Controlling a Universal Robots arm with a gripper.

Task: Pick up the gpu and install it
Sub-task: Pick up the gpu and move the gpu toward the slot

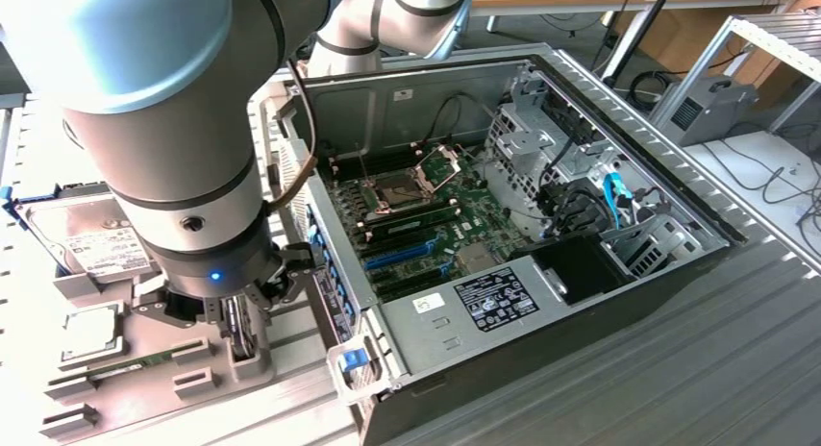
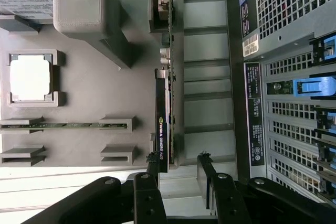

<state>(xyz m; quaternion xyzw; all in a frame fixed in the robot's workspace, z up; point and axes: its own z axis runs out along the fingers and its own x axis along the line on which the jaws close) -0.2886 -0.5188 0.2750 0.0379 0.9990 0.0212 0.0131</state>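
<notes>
1. Nearest the lens, the robot arm is seen reaching down over a grey holder at the exterior view's left.
2. Farthest left, a silver hard drive with a white label is propped; a narrow memory stick is slotted nearby.
3. The gpu is stood on edge in the holder: a thin green card with a black NVIDIA-labelled side.
4. The gripper is spread wide, fingers either side of the card's end, not clamped.
5. Rightward, the opened computer case is laid with its motherboard exposed.
</notes>
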